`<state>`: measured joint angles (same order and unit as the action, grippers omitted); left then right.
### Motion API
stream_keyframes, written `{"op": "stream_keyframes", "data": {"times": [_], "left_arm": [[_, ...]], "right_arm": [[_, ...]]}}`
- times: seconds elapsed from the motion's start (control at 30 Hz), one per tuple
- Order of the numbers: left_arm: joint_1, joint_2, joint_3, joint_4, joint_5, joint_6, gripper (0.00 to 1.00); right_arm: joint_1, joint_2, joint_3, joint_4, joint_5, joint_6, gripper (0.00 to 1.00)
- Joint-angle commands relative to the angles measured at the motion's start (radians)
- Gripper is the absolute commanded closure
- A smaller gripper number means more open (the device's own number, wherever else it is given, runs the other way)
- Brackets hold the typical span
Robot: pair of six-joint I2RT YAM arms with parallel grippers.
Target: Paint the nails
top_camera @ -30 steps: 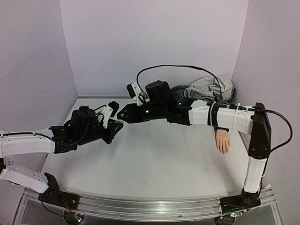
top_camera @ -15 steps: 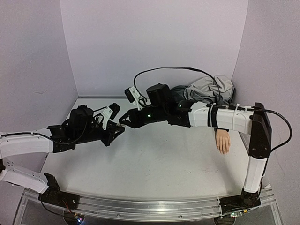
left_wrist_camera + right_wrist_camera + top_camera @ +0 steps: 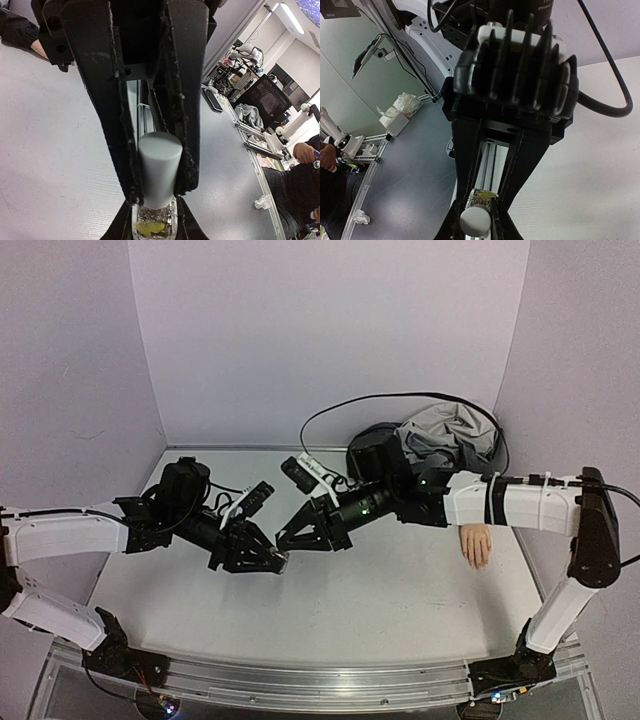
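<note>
Our left gripper [image 3: 156, 197] clamps the small clear bottle [image 3: 152, 227], its white cap [image 3: 159, 165] on. We cannot tell our right gripper's grip. The nails [image 3: 478, 562] of the mannequin hand [image 3: 476, 540] lie well apart, so we judge painting unstarted.

Reaching inward with left arm [image 3: 70, 536] and right arm [image 3: 512, 505]; clamping bottle [image 3: 152, 226] in left end effector [image 3: 278, 562]; grip of right end effector [image 3: 283, 540] unclear.

A robotics lab is indicated. A white surface [image 3: 400, 610] is boxed in by plain lilac panels [image 3: 330, 330] and edged with an aluminium rail [image 3: 300, 682]. Beyond the booth, a dark monitor [image 3: 267, 100], another white robot arm [image 3: 245, 50], aluminium framing [image 3: 370, 152] and a ceiling strip light [image 3: 292, 17] are seen.
</note>
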<state>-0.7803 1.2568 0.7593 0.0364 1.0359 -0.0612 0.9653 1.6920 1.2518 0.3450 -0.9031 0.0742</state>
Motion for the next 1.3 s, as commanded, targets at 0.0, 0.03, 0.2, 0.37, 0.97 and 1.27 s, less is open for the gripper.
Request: {"op": "stream_keyframes", "data": {"times": [0.0,0.03,0.2,0.37,0.97,1.27], "left_arm": [[0.016,-0.033,0.062,0.121,-0.165,0.001,1.00],[0.016,-0.047,0.054,0.121,-0.223,0.011,1.00],[0.002,-0.126,-0.015,0.117,-0.625,0.050,1.00],[-0.050,-0.159,-0.058,0.113,-1.008,0.046,1.00],[-0.122,-0.084,-0.022,0.094,-1.145,0.054,1.00],[-0.123,-0.069,-0.010,0.093,-1.121,0.052,1.00]], "right_arm": [[0.026,-0.061,-0.020,-0.011,0.122,0.013,0.84],[0.026,-0.069,-0.019,-0.012,0.189,0.031,0.68],[0.019,-0.098,-0.010,-0.028,0.477,0.154,0.26],[0.018,-0.072,0.024,-0.052,0.569,0.275,0.22],[0.019,0.175,0.333,-0.053,0.630,0.496,0.53],[0.019,0.215,0.350,-0.054,0.602,0.483,0.75]]}}
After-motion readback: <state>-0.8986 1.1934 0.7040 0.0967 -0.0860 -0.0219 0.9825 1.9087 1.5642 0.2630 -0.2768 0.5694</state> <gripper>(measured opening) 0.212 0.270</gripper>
